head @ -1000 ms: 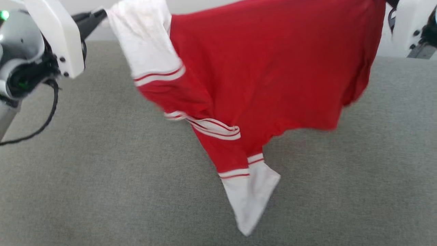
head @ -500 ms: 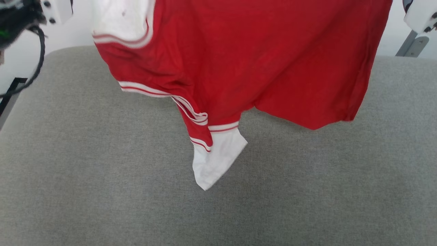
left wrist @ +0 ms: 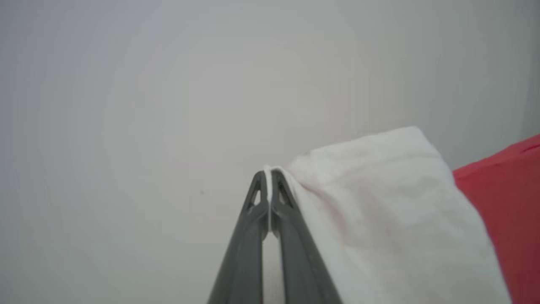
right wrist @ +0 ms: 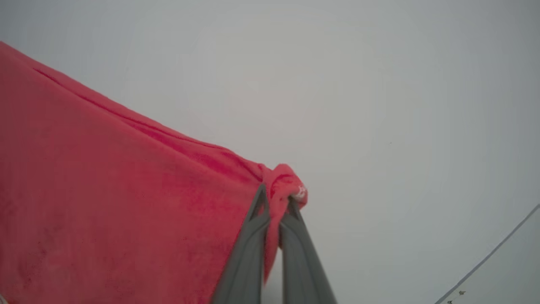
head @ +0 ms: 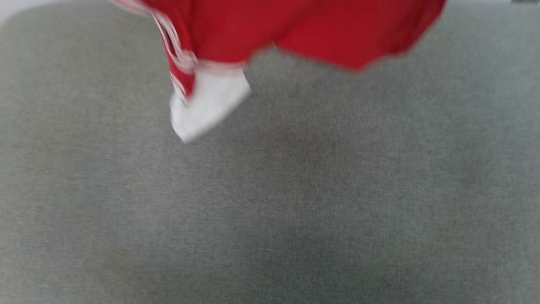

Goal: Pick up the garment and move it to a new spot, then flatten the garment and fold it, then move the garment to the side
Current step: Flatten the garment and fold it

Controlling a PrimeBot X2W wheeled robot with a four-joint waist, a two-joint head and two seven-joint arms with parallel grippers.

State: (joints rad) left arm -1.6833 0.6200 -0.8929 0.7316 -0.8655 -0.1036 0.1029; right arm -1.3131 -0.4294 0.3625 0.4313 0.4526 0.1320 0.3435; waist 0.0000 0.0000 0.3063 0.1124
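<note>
In the left wrist view, the left gripper [left wrist: 268, 175] rises from the bottom centre with its two dark fingers pressed together on a thin white edge of the garment [left wrist: 379, 211]. The white sleeve cloth spreads to the lower right of that frame, with red cloth at the right edge and a plain pale wall [left wrist: 126, 105] behind. In the right wrist view, the right gripper [right wrist: 276, 198] is likewise clamped tight, with a bunched knot of red fabric pinched between its fingertips at centre. The red body of the shirt stretches away to the left of that frame.

In the head view the shirt hangs in the air across the top centre, blurred. Its red hem and one dangling white sleeve with striped trim hang above a grey upholstered cushion [head: 295, 202], clear of it.

Since half a second ago the whole head view has shifted, so the camera has moved: the cushion's far edge now lies at the top of the frame. The sleeve tip sits closer to that edge than before, and less of the shirt is in the frame.
</note>
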